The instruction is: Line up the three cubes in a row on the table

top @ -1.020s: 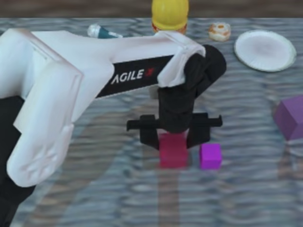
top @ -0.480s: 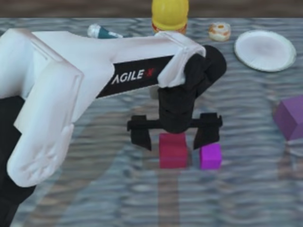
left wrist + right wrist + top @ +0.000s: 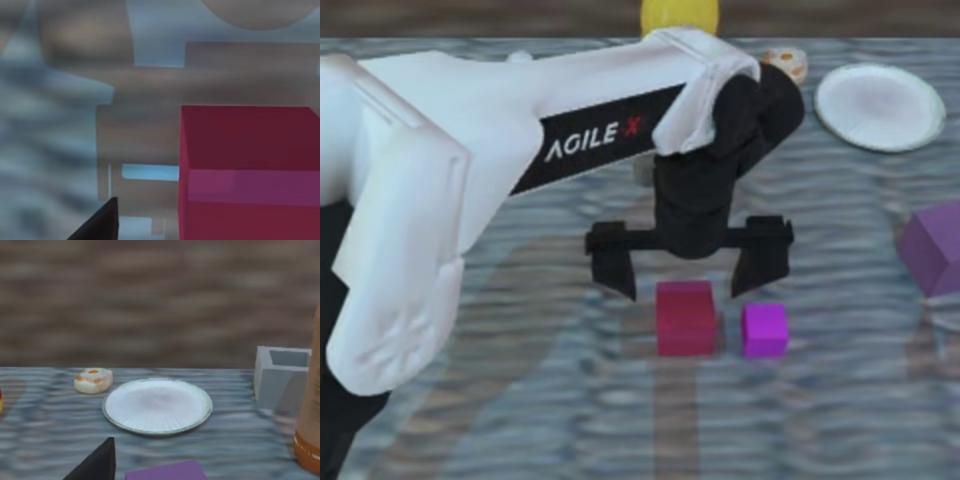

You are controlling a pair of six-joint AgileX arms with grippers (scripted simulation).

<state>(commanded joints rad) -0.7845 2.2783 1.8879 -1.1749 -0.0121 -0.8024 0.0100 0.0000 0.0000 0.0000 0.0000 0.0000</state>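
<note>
Right now the crimson-pink cube [image 3: 686, 317] sits free near the middle of the tabletop [image 3: 520, 420], and the smaller magenta cube [image 3: 764, 329] stands just beside it on its right, a narrow gap between them. Well off to the right of the crimson-pink cube, at the tabletop's edge, sits the large purple cube [image 3: 932, 247]. Above and just behind the crimson-pink cube hangs the left end effector [image 3: 686, 270], its black fingers [image 3: 614, 268] spread wide and gripping nothing. Far behind lie a white plate [image 3: 879, 106] and a small pastry [image 3: 786, 62]. The right end effector looks open too.
</note>
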